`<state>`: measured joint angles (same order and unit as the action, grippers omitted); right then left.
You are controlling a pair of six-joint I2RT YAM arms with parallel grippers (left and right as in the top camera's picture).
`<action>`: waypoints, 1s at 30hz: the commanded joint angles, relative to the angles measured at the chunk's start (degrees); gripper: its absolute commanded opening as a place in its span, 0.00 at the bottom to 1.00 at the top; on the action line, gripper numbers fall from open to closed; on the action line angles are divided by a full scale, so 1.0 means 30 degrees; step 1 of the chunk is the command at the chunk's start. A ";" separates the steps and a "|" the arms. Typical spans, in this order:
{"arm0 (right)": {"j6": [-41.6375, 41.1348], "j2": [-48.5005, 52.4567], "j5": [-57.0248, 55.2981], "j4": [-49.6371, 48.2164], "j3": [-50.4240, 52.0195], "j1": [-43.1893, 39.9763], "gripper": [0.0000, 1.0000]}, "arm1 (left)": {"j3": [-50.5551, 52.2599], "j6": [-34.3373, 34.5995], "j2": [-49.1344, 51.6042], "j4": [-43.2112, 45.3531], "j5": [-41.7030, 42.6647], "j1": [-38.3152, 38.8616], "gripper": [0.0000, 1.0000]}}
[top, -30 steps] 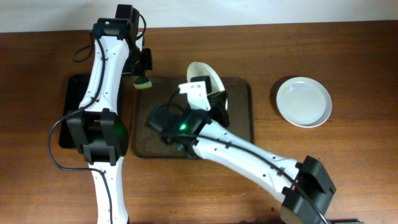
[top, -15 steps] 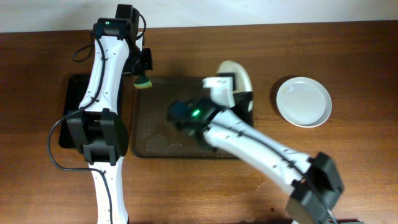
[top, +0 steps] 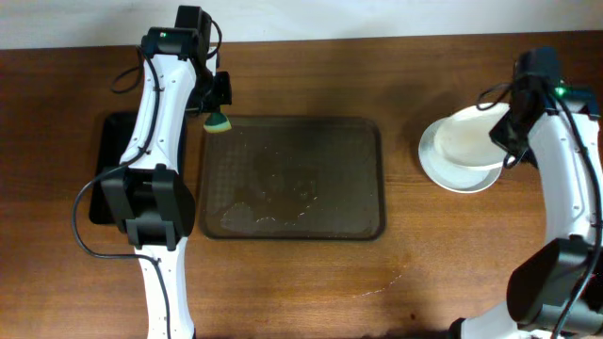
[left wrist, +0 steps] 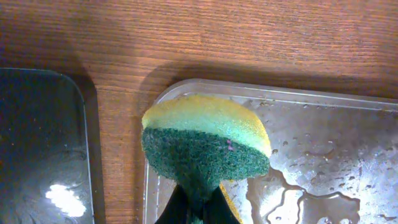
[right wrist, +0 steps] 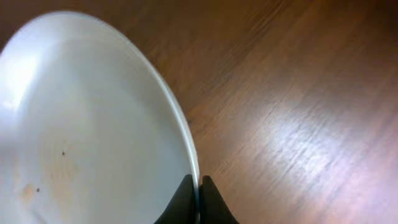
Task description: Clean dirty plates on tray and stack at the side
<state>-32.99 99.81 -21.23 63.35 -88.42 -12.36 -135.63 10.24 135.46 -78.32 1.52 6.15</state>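
1. The left jaws are closed tight on a yellow-and-green sponge (left wrist: pixel 205 146), its green scouring face turned toward that wrist's camera.
2. The sponge sticks out just ahead of these jaws, over a rounded corner of the brown tray (top: pixel 320 155). Whether it touches the tray cannot be told.
3. From the left jaws the tray stretches away toward the right jaws. Its textured floor is wet, with a film of water and droplets.
4. On the other side of the left jaws lies a smaller black tray (top: pixel 105 151), with a strip of table (top: pixel 424 264) between it and the brown one.
5. The right jaws are pinched almost shut on the rim of a white plate (right wrist: pixel 93 124), one on each face. The plate is tilted and shows faint brownish marks near its middle.
6. Beneath the right jaws a second plate (top: pixel 450 176) lies flat on the table, well apart from the tray. Whether the two plates touch cannot be told.
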 commanded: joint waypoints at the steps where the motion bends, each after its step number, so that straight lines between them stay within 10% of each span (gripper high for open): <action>1: 0.0335 0.0903 0.1020 -0.2149 0.1902 -0.0022 0.04 | -0.0015 -0.0313 -0.0138 0.0197 0.0211 0.0051 0.01; 3: 0.0350 0.1384 0.1683 -0.4087 0.3279 -0.0015 0.09 | -0.0015 -0.0313 -0.0138 0.0219 0.0146 0.0058 0.01; 5: 0.0372 0.1617 0.2441 -0.4138 0.3344 -0.0015 0.60 | -0.0087 -0.0313 -0.0270 0.0029 -0.0503 -0.0022 0.01; 7: 0.1443 0.1545 0.4007 -0.4116 0.3075 -0.0015 0.80 | -0.0430 -0.0313 -0.0692 -0.0532 -0.0656 -0.0342 0.01; 16: 0.2572 -0.0291 0.6368 -0.3257 0.0823 0.5559 0.88 | 0.0765 0.0080 -0.3388 -0.4182 -0.2521 -0.5173 0.01; 23: 0.2594 -0.0255 0.6368 -0.3315 0.0831 0.6105 0.89 | 1.0069 0.0481 -0.3388 0.3191 -0.3104 -0.6397 0.01; 24: 0.3024 -0.0255 0.6375 -0.3198 0.0831 0.5982 0.89 | 1.0834 0.0481 -0.3388 0.3905 -0.3111 -0.6419 0.14; 27: 0.3082 -0.0255 0.6375 -0.2980 0.0831 0.5982 0.89 | 1.1424 0.0481 -0.3388 0.4466 -0.3111 -0.6528 0.99; 30: 0.3475 -0.0699 0.6368 -0.2637 0.0568 0.5982 0.89 | 1.0455 0.0481 -0.3781 0.3512 -0.3089 -0.6419 0.99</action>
<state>-23.77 99.90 -2.02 54.28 -85.19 5.69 -101.80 11.57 125.99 -65.43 -7.16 -13.21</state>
